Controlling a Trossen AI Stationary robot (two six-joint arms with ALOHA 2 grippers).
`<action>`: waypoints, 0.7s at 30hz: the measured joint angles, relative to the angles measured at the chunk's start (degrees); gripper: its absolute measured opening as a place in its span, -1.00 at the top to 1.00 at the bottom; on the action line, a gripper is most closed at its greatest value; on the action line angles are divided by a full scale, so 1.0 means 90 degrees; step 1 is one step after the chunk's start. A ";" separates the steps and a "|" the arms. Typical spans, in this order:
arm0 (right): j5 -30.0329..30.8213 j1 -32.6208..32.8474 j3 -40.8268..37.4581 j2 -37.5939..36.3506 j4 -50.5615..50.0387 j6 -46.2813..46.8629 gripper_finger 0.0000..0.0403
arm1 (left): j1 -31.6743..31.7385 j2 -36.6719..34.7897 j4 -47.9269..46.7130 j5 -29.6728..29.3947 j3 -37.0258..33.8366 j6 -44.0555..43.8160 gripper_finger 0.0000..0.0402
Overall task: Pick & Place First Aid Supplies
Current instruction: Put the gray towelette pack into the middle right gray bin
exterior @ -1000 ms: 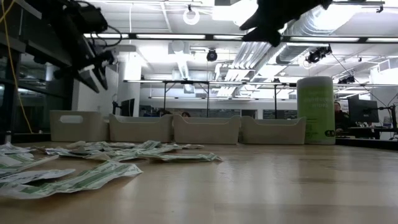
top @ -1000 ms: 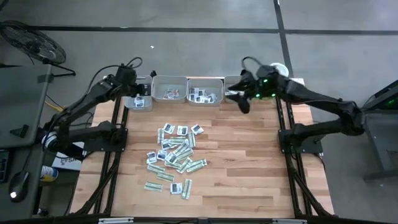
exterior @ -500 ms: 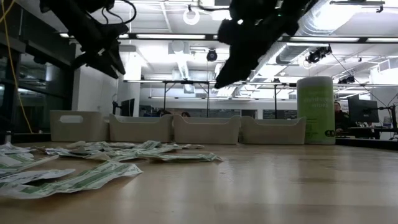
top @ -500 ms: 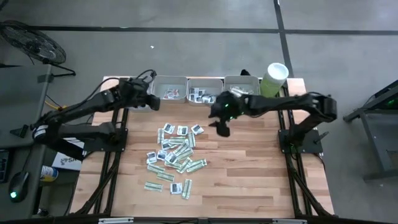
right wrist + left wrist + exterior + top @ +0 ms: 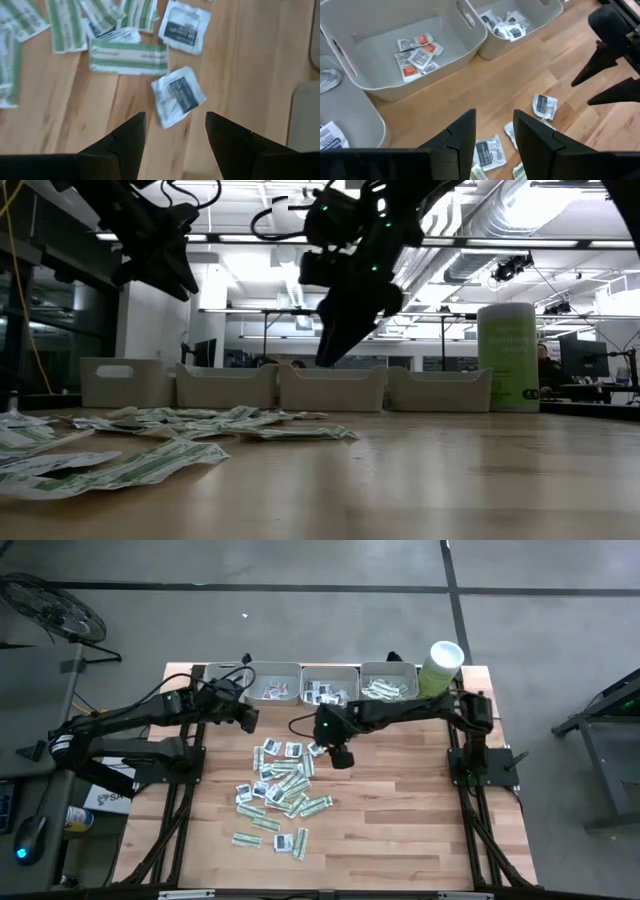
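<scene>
Reaching in from the left side of the wooden bench (image 5: 400, 800), left pincer (image 5: 248, 718) hovering above the bench surface just in front of the row of grey trays (image 5: 272, 681), fingers (image 5: 465, 135) apart with nothing between them. Seen past those fingers: one tray (image 5: 405, 30) holding white sachets with red-orange marks (image 5: 417, 52), the next tray along (image 5: 520, 20) holding white sachets with dark print.

Spread across the middle of the bench, well in front of the trays: the first aid supplies (image 5: 280, 785), a loose scatter of narrow green-and-white strips and squarish white sachets with dark marks, some overlapping, a few stragglers lying nearer the front edge. Lying flat in the low view too, as a thin layer of green-striped packets (image 5: 150, 450).

Stretching in from the right side, right pincer (image 5: 338, 755) hanging over the back right edge of the scatter, fingers (image 5: 125, 142) half open and empty. Directly below it, one crumpled white sachet with a dark mark (image 5: 177, 97) resting on bare wood, touched by neither finger; beside it a green-striped strip (image 5: 129, 57) and another white sachet (image 5: 185, 25).

Farther right, along the back edge: a third tray (image 5: 388, 682) with pale packets inside, then a tall pale green tub with a white lid (image 5: 440, 665) standing upright at the back right corner.
</scene>
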 joint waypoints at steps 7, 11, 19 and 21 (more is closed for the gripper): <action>-0.0056 -0.0002 0.0303 0.0573 -0.0024 -0.0359 0.01 | 0.0000 -0.0014 -0.0086 -0.0001 0.0000 0.0000 0.35; -0.0119 0.0000 0.0310 0.0831 -0.0021 -0.0399 0.00 | 0.0000 -0.0014 -0.0092 -0.0001 0.0000 0.0000 0.35; -0.0161 -0.0002 0.0310 0.1105 0.0197 -0.0085 0.00 | 0.0000 -0.0013 -0.0100 0.0002 0.0000 0.0000 0.35; -0.0193 -0.0015 0.0310 0.1130 0.0209 -0.0017 0.00 | 0.0000 -0.0012 -0.0104 0.0002 0.0000 0.0000 0.35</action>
